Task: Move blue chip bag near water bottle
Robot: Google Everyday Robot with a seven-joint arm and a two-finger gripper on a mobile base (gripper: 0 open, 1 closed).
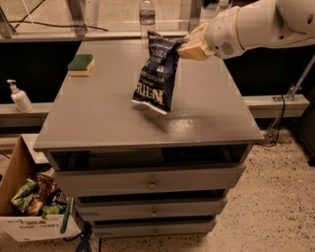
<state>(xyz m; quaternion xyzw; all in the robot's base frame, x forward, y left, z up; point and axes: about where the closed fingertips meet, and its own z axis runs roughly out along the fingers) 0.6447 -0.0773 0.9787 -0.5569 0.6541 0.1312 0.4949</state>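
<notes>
One tool (pixel 189 47), beige-fingered at the end of the white arm (pixel 261 24), reaches in from the right over the far part of the grey counter (pixel 98 113) and pinches the top corner of the blue chip bag (pixel 156 71). The bag hangs tilted from that grip above the middle of the counter. Whether its lower edge touches the surface cannot be told. Large white lettering crosses the bag's lower half and smaller white print sits above it, but none of it can be read. The water bottle (pixel 146 12) stands at the counter's far edge, just behind the bag's top. Its cap is cut off by the frame and its pale label shows no legible text. A green-and-yellow sponge (pixel 80 64) lies at the far left corner. A white pump bottle (pixel 19 97) stands on a ledge to the left. Below it, a cardboard box (pixel 19 162) holds crumpled snack packets. Dark print on its front is unreadable.
</notes>
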